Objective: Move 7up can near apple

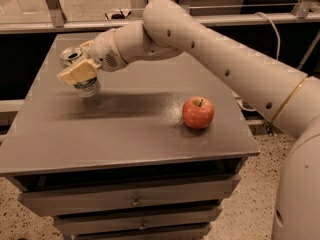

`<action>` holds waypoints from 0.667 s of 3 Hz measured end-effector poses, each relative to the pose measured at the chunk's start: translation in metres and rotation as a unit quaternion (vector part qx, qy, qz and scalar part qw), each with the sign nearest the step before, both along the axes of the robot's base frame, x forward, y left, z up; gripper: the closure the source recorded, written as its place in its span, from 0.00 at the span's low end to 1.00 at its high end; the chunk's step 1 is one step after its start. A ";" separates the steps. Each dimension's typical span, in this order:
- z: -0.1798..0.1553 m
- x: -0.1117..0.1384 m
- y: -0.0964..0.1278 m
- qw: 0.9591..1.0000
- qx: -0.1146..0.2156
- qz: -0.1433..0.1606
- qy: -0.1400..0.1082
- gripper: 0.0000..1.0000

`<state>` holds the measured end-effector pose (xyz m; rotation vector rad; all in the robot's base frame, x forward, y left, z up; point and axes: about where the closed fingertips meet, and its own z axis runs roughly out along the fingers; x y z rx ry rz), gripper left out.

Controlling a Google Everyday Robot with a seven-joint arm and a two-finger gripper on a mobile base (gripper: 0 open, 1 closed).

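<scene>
Grey cabinet top (125, 134) lay just below the gripper (79, 74), clenched on the tilted 7up can (89, 87), apparently mid-carry; next it needed a sweep toward the apple (198, 112), well apart rightward.

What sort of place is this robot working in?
Probably an office or lab workroom: a grey drawer cabinet serves as the table, on a speckled floor, with metal framing behind. The gripper, over the cabinet's left side, holds the 7up can; the apple sits right.
</scene>
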<state>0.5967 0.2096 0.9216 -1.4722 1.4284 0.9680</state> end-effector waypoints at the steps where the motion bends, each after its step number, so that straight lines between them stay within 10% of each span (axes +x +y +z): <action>1: 0.023 0.024 -0.061 0.998 0.022 -0.039 -0.033 1.00; 2: 0.019 0.020 -0.049 0.999 0.020 -0.030 -0.028 1.00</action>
